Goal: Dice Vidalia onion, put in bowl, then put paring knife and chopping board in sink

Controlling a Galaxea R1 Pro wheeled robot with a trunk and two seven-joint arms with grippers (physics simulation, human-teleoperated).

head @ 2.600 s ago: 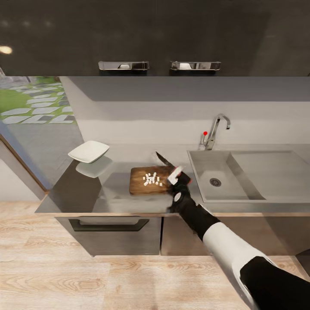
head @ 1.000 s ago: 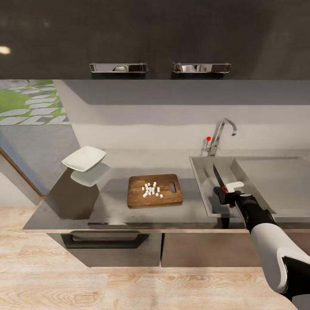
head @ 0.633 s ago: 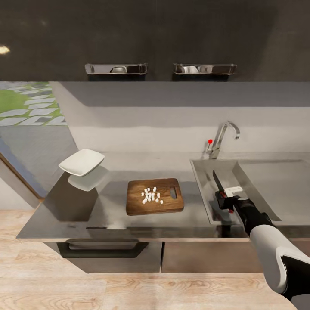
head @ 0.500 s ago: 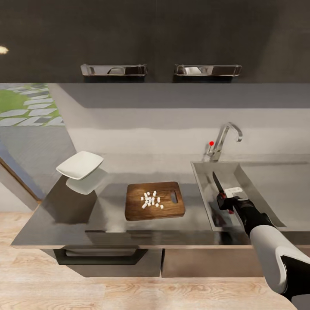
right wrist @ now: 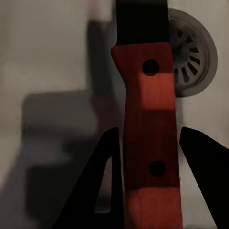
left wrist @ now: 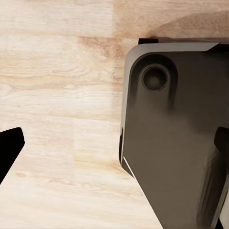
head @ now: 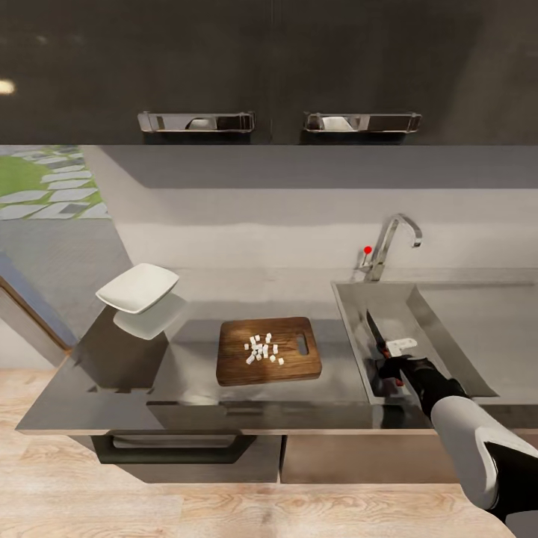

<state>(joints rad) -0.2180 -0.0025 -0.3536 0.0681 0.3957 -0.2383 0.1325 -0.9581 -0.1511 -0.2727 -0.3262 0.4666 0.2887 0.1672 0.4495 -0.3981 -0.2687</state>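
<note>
1. The bench carries most of the task's things; the sink is sunk into its right part, under the tap.
2. The chopping board lies flat left of the sink, with the diced onion clustered on it; the bowl sits well apart, at the bench's left end, apparently without onion.
3. Our right pincer grips the paring knife by its red handle, blade pointing away, above the basin near the drain.
4. We judge the step is best finished by lowering until the knife nearly lies flat, then opening, clear of the basin's near wall.
5. We cannot tell the left pincer's width; it hangs over the wood floor.
</note>
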